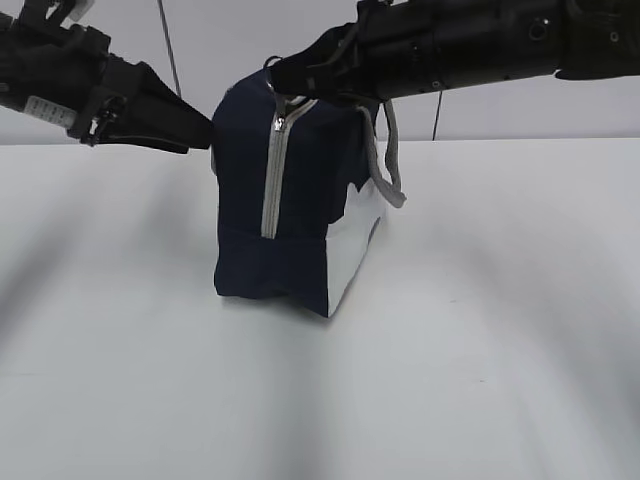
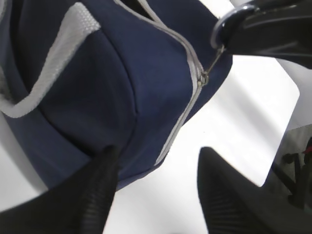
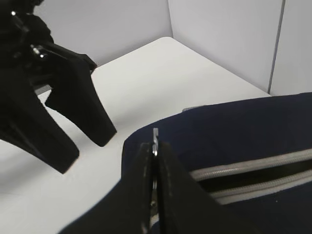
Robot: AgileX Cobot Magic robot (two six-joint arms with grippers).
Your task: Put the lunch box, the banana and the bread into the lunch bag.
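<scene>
The navy lunch bag (image 1: 290, 230) stands on the white table, its grey zipper (image 1: 270, 190) running down the near end. My right gripper (image 1: 280, 78) is above the bag's top and shut on the zipper's metal pull (image 3: 155, 136). It also shows in the left wrist view (image 2: 229, 27), with the pull (image 2: 214, 61) taut above the slider. The zipper's top stretch (image 3: 253, 176) gapes a little. My left gripper (image 2: 158, 153) is open, with one finger (image 2: 105, 165) against the bag's upper corner. It sits at the bag's upper left (image 1: 203, 133). The lunch box, banana and bread are out of view.
A grey handle (image 1: 390, 170) hangs over the bag's right side, and another handle (image 2: 58, 53) lies on its left side. The white table (image 1: 480, 330) stretches all round the bag. Pale walls stand behind it.
</scene>
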